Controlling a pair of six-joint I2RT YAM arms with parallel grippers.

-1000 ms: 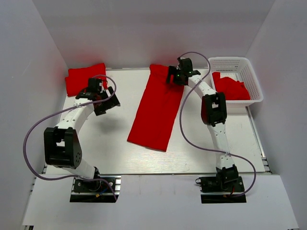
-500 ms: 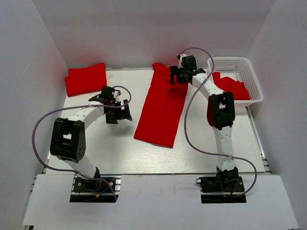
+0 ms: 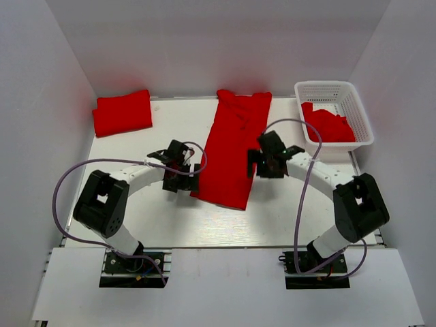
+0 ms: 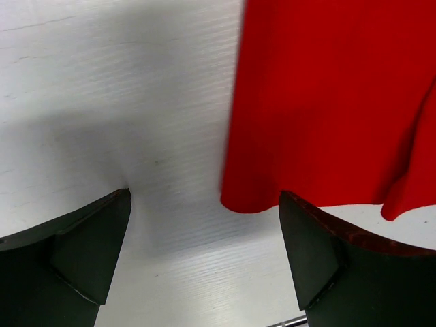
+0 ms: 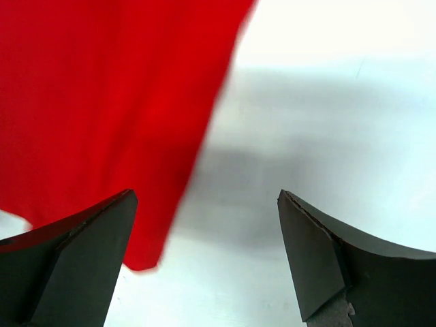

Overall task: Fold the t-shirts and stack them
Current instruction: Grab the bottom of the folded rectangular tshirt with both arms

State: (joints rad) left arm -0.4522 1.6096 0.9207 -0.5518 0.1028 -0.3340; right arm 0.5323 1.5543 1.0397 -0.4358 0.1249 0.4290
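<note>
Red t-shirt [image 3: 231, 146] lengthwise on white table [image 3: 204, 228]

The t-shirts [image 3: 235, 150] are plain bright red. The basket [image 3: 325, 88] at two o'clock is white with little holes. The tabletop [image 3: 225, 228] is white.

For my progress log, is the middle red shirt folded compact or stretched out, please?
Stretched out: the middle shirt lies as one long narrow strip, unlike the compact folded shirt at the far left corner.

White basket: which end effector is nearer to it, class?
Right. The right end effector is just left of the basket; the left end effector is farther, beyond the flat red shirt.
</note>
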